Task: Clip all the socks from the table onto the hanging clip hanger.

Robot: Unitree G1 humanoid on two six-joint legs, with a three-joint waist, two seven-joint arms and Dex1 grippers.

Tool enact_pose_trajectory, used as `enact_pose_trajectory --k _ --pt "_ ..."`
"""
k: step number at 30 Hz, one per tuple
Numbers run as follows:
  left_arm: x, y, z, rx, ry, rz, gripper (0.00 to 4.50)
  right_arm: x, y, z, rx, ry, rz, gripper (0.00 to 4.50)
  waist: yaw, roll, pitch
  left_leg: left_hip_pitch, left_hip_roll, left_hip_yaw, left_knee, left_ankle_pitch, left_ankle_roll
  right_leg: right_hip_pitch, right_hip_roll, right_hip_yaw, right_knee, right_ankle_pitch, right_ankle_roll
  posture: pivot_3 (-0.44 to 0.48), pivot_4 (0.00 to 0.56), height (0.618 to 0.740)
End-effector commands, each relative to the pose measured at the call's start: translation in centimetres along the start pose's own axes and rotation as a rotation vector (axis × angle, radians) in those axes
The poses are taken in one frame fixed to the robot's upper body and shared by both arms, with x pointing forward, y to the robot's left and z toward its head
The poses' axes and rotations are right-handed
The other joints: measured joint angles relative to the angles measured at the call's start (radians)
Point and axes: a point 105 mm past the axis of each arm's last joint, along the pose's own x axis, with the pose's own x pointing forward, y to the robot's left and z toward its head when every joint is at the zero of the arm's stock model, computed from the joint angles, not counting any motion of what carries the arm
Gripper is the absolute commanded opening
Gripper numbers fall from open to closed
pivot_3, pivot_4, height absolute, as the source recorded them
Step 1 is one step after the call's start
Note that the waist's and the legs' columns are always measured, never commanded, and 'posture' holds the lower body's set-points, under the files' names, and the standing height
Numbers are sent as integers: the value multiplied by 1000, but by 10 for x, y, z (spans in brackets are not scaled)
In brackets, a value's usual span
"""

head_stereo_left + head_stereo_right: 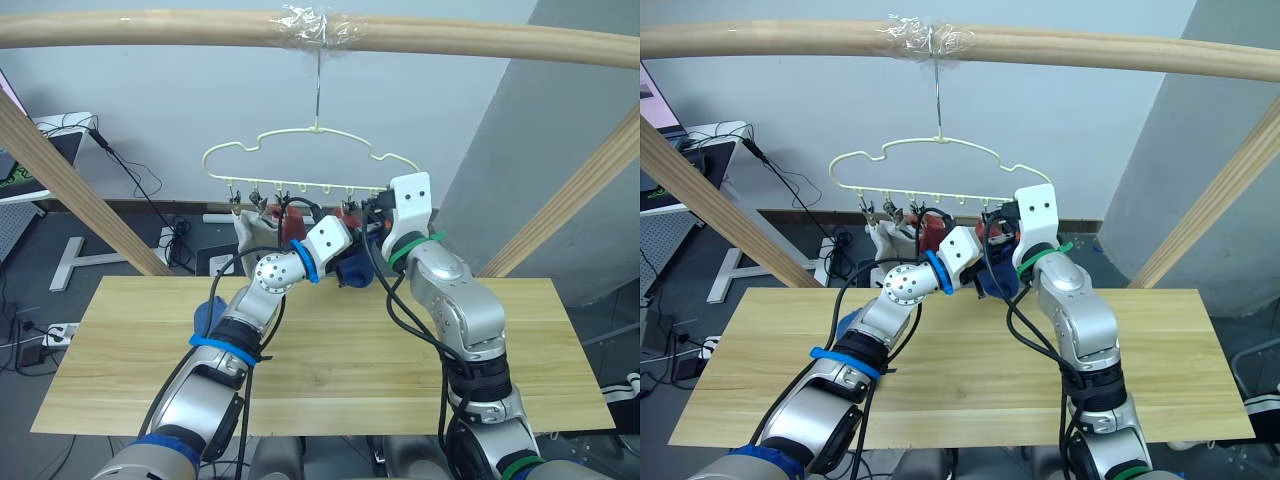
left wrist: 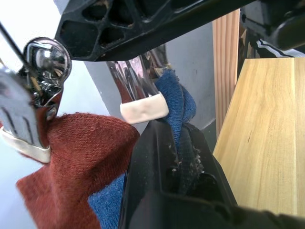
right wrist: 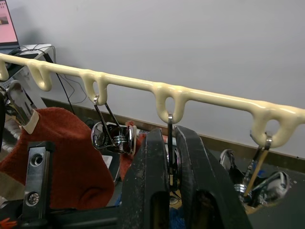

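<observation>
We find the clip hanger (image 1: 312,165) hooked on the taped wooden pole (image 1: 150,28) above the far edge of the table (image 1: 330,345), its lower bar running level from left to right. Both arms are raised to the right half of that bar. The left gripper (image 2: 178,157) is closed on a blue sock (image 2: 177,102), which runs up between its fingers into the pale-tipped jaws of a metal clip (image 2: 138,90). The right gripper (image 3: 170,143) is closed narrowly on a clip (image 3: 170,164) hanging from a loop of the bar, its fingers nearly level.

Just beside the held sock, a rust-red sock (image 2: 78,157) hangs straight down from the neighbouring clip, and a light grey sock (image 1: 255,232) hangs further left. A second blue sock (image 1: 209,316) lies on the table, largely hidden by the left forearm.

From the head cameras, the wrists cover the gripped clip and most of the held sock. We cannot count the remaining hung socks with certainty.
</observation>
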Motion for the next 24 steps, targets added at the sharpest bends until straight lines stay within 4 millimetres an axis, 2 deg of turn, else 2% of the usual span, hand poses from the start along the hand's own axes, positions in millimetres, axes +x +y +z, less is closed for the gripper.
enact_pose_trajectory --k 1,4,5,10,13,18,24 --pt "2 16 18 31 -68 57 9 -2 1 -1 13 5 -1 0 0 0 0 0 0 0 0 0 0 0 0 0 0 0 0 -53 200 705" --pt "0 14 21 -26 -102 55 0 -2 1 -1 21 -1 1 991 0 0 0 0 0 0 0 0 0 0 0 0 0 0 0 -53 201 705" --pt "-1 13 21 -34 -105 48 309 -2 1 -1 27 0 1 1466 0 0 0 0 0 0 0 0 0 0 0 0 0 0 0 -53 201 705" --pt "-8 5 20 -26 -114 24 1840 -3 0 -2 35 9 0 3290 -2 0 0 0 0 0 0 0 0 0 0 0 0 0 0 -53 201 705" --pt "-15 0 19 -22 -124 14 2774 -5 1 -3 32 13 12 3304 -3 0 0 0 0 0 0 0 0 0 0 0 0 0 0 -56 201 705" --pt "-27 -5 17 -90 -120 20 2774 -15 2 -3 5 5 34 3304 -3 0 0 0 0 0 0 0 0 0 0 0 0 0 0 -56 201 705" --pt "-45 -16 30 -212 -158 -69 2774 -34 0 4 -46 -48 61 3304 -4 0 0 0 0 0 0 0 0 0 0 0 0 0 0 -62 206 705"
